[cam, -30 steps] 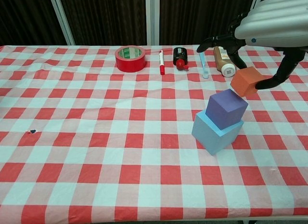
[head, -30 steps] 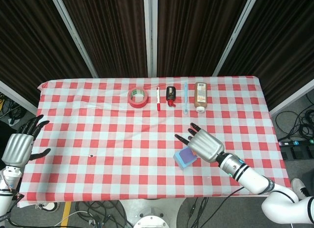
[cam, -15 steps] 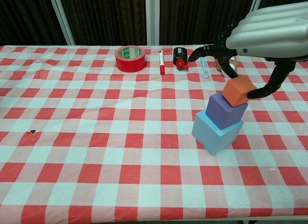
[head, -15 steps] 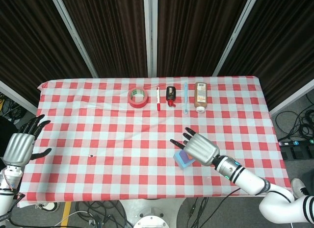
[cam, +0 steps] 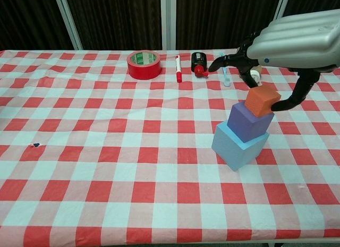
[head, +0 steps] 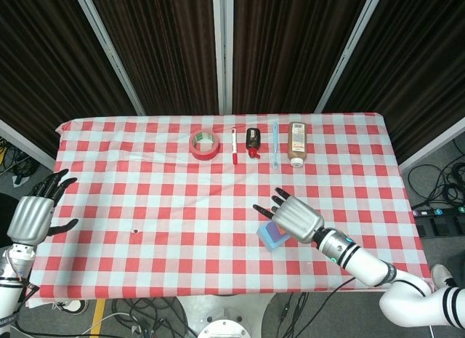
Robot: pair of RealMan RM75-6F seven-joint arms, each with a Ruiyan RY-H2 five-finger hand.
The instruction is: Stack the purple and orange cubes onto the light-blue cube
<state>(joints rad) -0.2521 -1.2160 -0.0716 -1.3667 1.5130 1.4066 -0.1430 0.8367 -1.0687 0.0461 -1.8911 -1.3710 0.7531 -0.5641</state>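
Right robot hand (cam: 289,45) letting go of orange cube (cam: 262,101) — resting on purple cube (cam: 247,121), light-blue cube (cam: 237,145) beneath.

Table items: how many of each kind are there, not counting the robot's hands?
Cubes: 3, stacked: orange cube on purple cube on light-blue cube
Tape roll: 1
Marker: 1
Black bottle with a red cap: 1
Blue toothbrush: 1
Brown bottle: 1
Total: 8
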